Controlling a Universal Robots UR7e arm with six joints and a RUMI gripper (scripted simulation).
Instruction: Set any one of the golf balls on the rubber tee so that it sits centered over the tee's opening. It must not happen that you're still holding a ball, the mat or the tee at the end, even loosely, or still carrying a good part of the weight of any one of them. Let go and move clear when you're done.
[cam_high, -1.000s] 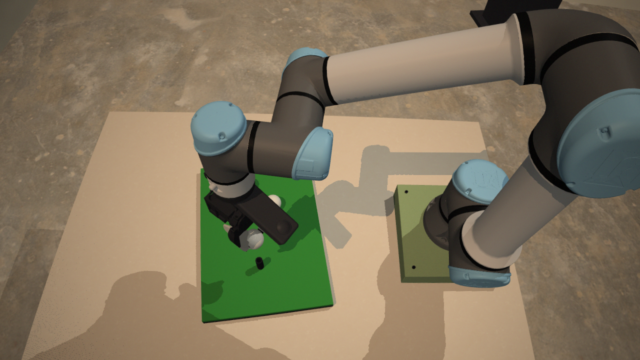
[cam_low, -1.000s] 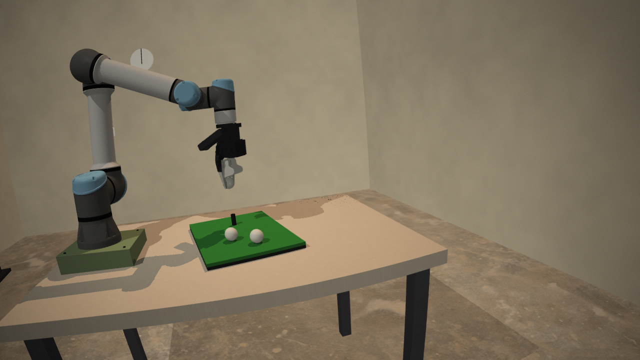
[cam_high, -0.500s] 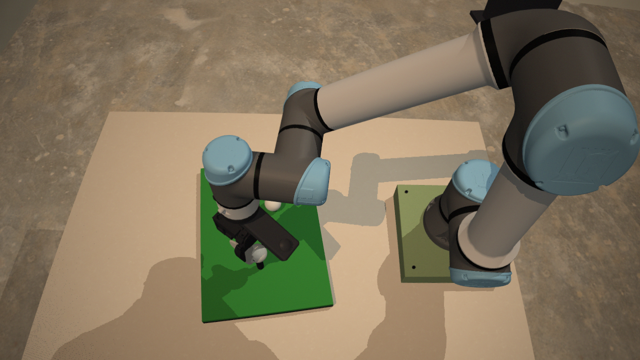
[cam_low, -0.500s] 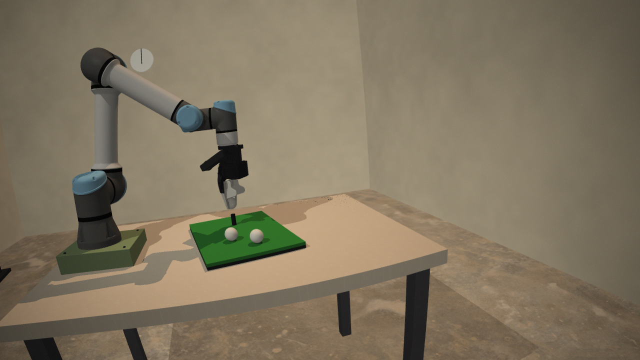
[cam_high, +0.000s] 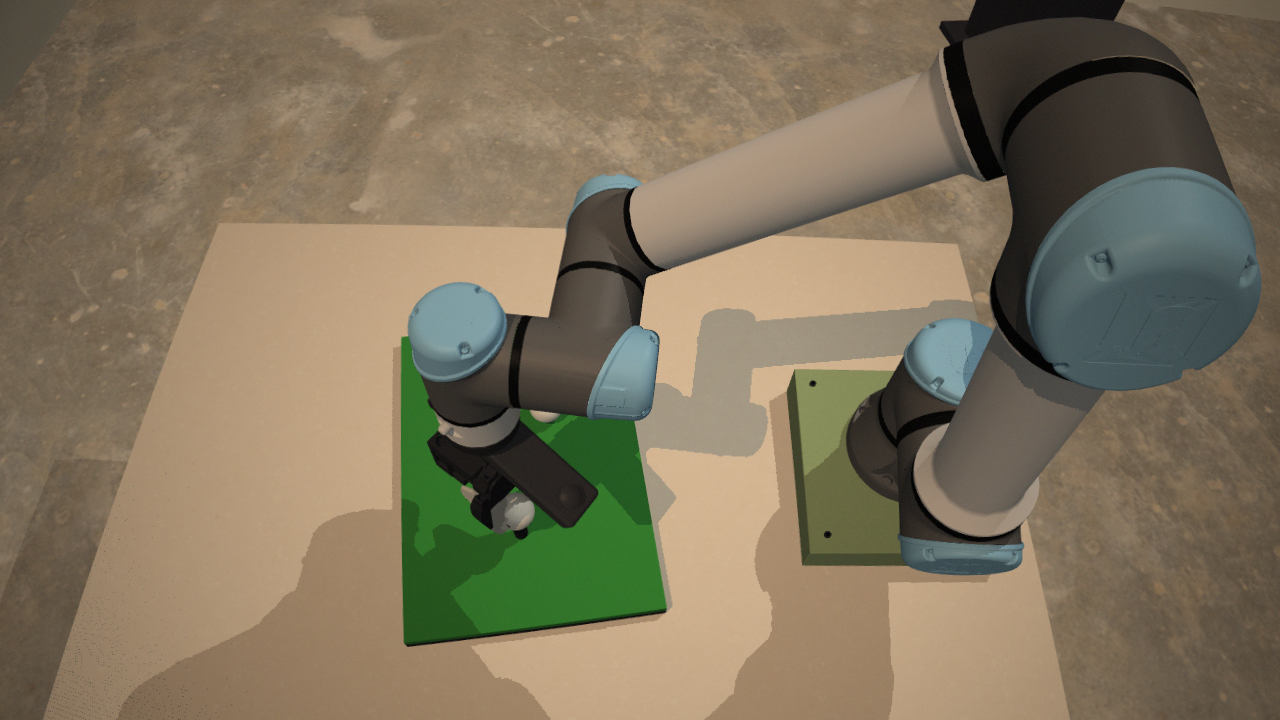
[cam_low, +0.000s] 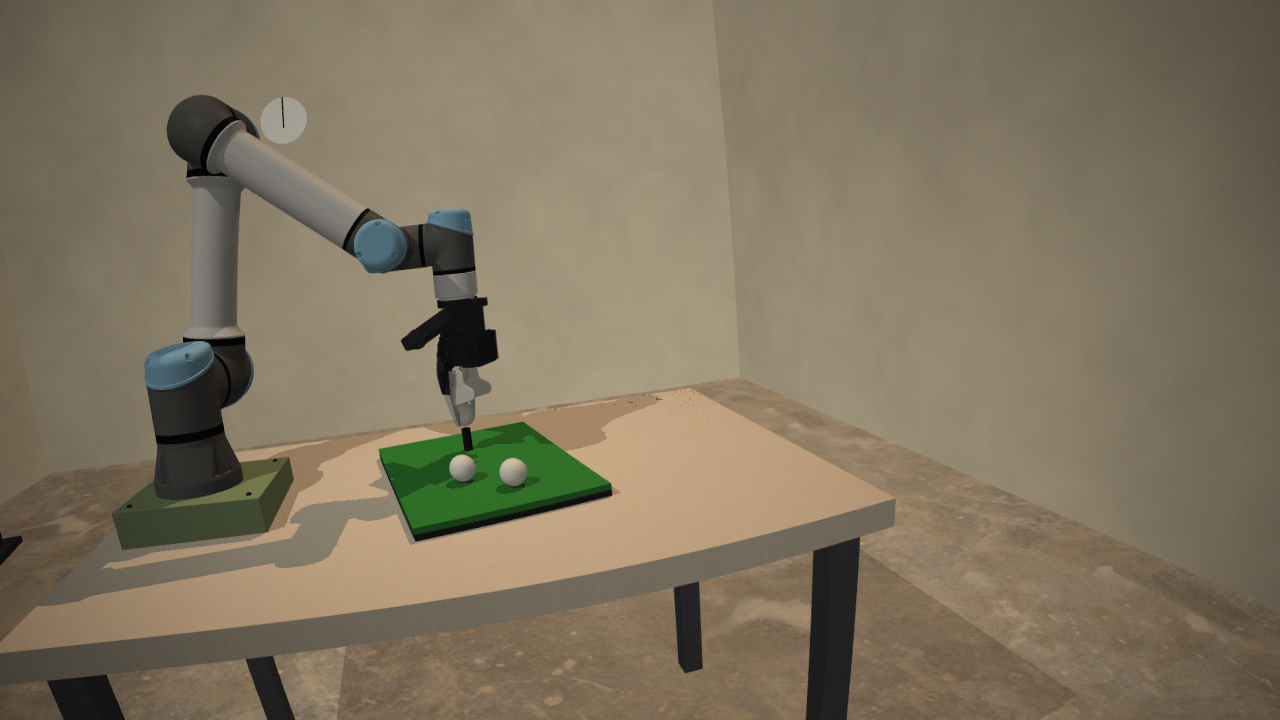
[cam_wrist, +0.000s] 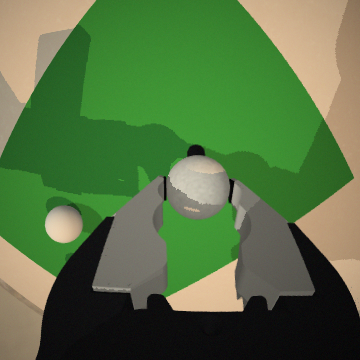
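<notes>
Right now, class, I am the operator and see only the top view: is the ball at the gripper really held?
Observer: Yes. In the wrist view the golf ball sits pinched between both fingers of the gripper.
Operator: How high is it over the tee?
Observer: The exterior view shows the gripper just above the upright rubber tee; I cannot tell if they touch.
Operator: And the other balls?
Observer: One loose ball and a second loose ball rest on the green mat.

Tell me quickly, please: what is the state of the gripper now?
Gripper: closed on a golf ball, held above the black rubber tee.
</notes>
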